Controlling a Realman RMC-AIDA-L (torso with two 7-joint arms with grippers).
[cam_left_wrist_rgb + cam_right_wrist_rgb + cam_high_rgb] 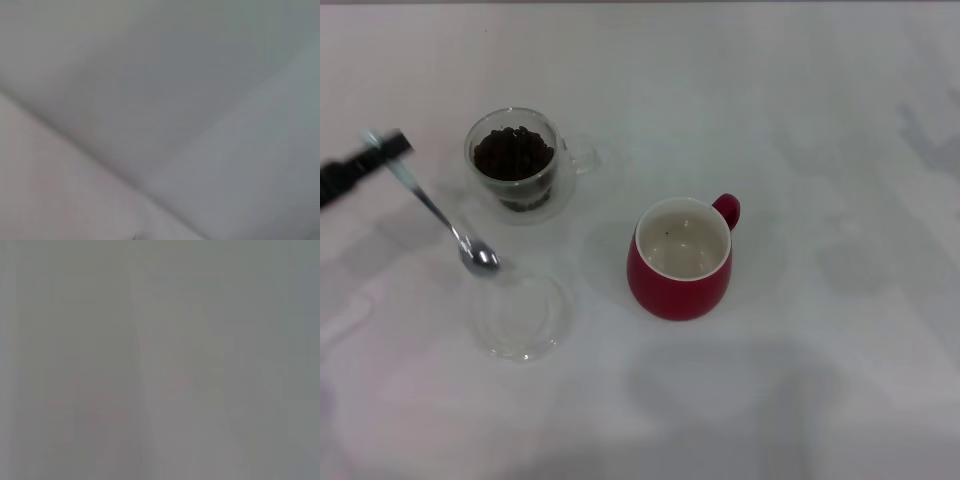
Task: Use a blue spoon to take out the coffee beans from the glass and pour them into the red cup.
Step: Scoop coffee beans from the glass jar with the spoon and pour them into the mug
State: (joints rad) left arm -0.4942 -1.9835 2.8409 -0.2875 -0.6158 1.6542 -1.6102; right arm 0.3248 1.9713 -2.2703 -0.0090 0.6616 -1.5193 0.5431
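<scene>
Pale-blue handle pinched in the left hand (388, 150), the blue spoon (445, 222) slants down, bowl beside the bean-filled glass (516, 165) (the red cup (680, 260) stands apart to the right).

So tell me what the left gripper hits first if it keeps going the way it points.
Probably the glass of coffee beans. The left gripper, holding the blue spoon, points toward it from the robot's left, but height is unclear, so it might pass above.

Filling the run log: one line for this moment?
left gripper: holds blue spoon | glass: coffee beans inside | red cup: nearly empty | right: unseen
</scene>
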